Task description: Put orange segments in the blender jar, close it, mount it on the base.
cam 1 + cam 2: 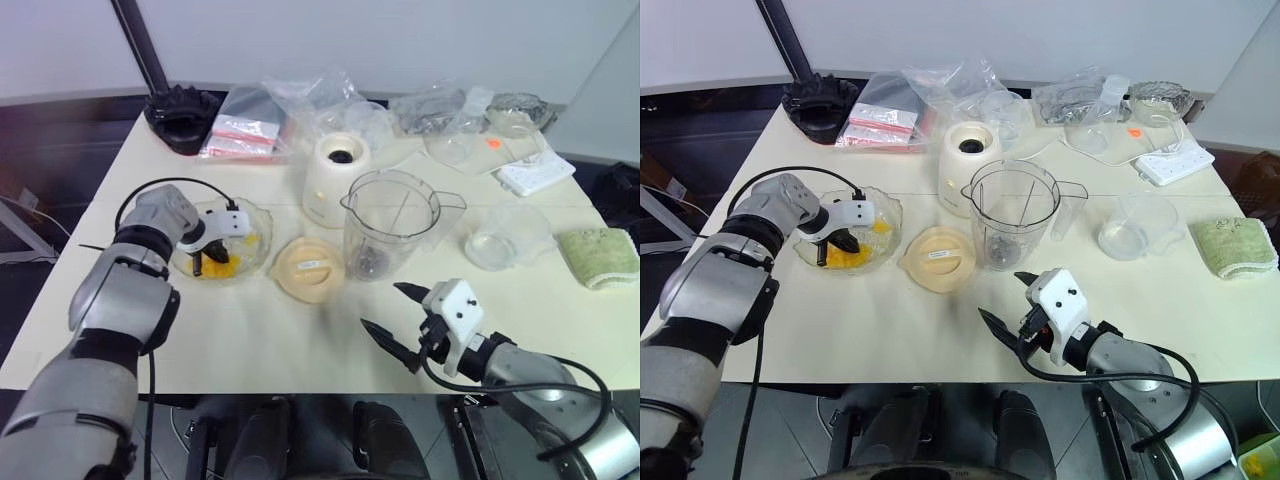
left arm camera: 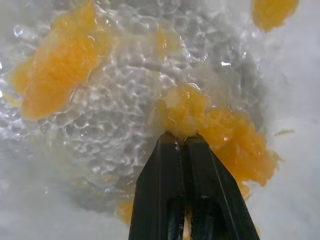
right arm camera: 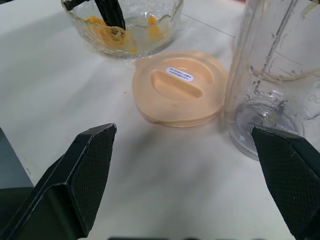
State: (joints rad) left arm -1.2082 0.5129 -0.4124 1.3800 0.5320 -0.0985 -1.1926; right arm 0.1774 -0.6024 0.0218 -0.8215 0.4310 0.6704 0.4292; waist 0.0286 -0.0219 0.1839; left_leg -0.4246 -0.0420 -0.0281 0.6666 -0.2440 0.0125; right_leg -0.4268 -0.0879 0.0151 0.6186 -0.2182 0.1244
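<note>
Two silver-grey metallic robot arms with rounded segments and darker black joint bands. Each wrist carries a white boxy housing — from it project two tapered black fingers (image 3: 92,172) with finely cross-hatched inner pads. Black cables loop from both forearms.

I note: orange segments (image 2: 220,135) wet, glossy, pulpy. Scalloped bowl (image 3: 150,30) clear glass, dimpled, glinting. Blender jar (image 1: 390,225) clear smooth plastic. Base (image 1: 330,175) cream plastic, smooth, slight sheen. Lid (image 3: 180,90) peach plastic, matt, paper label. Table (image 1: 280,340) cream, matt, smooth. Right gripper (image 3: 195,185) finger pads (image 3: 95,160) black, cross-hatched. Green cloth (image 1: 598,255) coarse, nubbly.
</note>
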